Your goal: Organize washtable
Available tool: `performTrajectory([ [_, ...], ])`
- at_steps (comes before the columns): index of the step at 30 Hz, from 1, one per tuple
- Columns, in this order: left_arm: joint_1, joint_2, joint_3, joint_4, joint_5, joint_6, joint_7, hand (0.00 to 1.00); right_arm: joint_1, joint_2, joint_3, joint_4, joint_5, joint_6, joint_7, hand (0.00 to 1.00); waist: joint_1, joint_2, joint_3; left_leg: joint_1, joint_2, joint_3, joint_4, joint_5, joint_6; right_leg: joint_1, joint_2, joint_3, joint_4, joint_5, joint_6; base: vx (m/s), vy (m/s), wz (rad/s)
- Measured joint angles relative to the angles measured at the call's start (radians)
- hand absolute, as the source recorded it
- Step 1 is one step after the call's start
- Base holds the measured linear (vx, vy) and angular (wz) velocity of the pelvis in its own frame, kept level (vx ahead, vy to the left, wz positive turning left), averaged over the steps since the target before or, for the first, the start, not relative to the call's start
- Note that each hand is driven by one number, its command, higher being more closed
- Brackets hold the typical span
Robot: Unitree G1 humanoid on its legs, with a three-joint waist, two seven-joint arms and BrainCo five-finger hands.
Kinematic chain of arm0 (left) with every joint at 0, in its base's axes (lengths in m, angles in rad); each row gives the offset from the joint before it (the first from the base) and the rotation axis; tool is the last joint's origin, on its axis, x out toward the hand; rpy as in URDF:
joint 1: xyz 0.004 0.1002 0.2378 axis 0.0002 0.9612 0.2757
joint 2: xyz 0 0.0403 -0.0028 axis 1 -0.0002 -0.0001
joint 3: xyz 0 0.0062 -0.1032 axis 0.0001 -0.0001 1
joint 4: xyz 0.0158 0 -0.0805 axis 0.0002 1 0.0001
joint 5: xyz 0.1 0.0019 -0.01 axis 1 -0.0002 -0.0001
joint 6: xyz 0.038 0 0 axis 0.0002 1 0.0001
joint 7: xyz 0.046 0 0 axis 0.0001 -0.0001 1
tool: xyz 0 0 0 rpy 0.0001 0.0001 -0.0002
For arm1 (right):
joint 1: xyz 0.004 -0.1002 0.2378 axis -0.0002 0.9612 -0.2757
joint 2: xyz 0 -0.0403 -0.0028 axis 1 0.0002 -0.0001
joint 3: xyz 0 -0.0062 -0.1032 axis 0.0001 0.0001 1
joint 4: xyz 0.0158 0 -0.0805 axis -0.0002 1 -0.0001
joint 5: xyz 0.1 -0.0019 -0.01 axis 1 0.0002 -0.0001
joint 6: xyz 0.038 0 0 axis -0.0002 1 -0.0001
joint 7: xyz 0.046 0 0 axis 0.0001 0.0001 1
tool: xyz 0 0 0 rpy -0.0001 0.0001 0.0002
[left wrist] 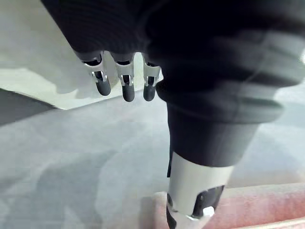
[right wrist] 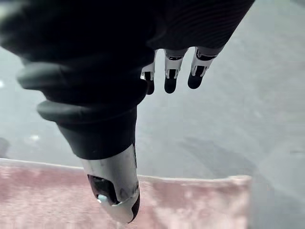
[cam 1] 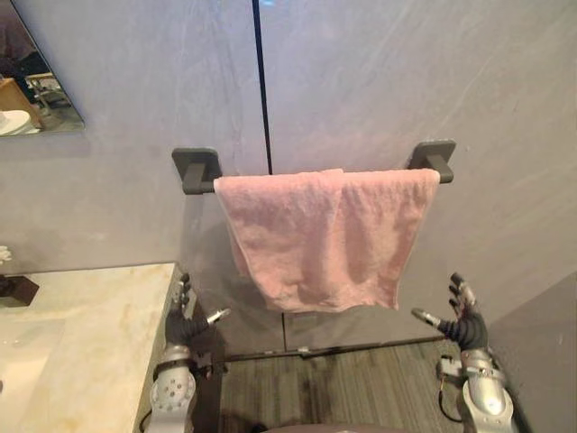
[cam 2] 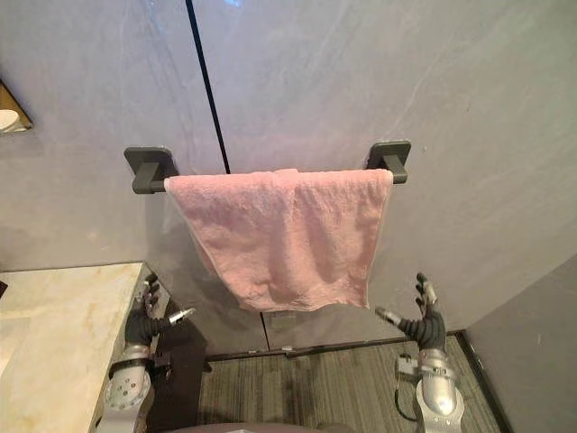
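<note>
Left eye view: pink towel [cam 1: 325, 234] draped side to side along the wall rail [cam 1: 200, 182], above and between left hand [cam 1: 183, 323] and right hand [cam 1: 464, 323] — both spread, empty; right looks nearer its hem.

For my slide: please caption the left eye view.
Pink terry towel draped over dark wall rail; left hand and right hand open, flanking its lower edge.

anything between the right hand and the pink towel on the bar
No. In the left eye view the stretch from the right hand to the pink towel is bare grey wall; the two are apart.
</note>
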Motion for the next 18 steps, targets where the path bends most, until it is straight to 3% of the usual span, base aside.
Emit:
performTrajectory([
  [6, 0.059, 0.000, -0.004, 0.184, 0.000, 0.003, -0.043, 0.00, 0.018, 0.003, 0.086, 0.236, -0.050, 0.006, 0.008, 0.00, 0.004, 0.003, -0.002, 0.007, 0.004, 0.004, 0.000, -0.001, -0.003, 0.001, -0.002, -0.018, 0.021, -0.015, -0.004, -0.01, -0.006, 0.04],
  [8, 0.071, 0.000, -0.004, 0.247, -0.001, 0.004, -0.054, 0.00, 0.024, 0.005, 0.089, 0.303, -0.076, 0.010, 0.012, 0.00, 0.025, 0.005, -0.003, 0.014, 0.006, 0.009, 0.000, -0.006, -0.009, 0.001, -0.003, -0.019, 0.038, -0.026, -0.005, -0.01, -0.007, 0.03],
  [18, 0.072, -0.008, -0.004, 0.389, -0.004, 0.022, -0.051, 0.00, 0.011, 0.014, 0.129, 0.407, -0.078, 0.041, 0.020, 0.00, 0.057, 0.017, -0.007, 0.006, 0.014, 0.044, 0.008, -0.012, -0.010, -0.036, 0.000, 0.009, 0.078, -0.041, -0.007, -0.03, -0.008, -0.09],
])
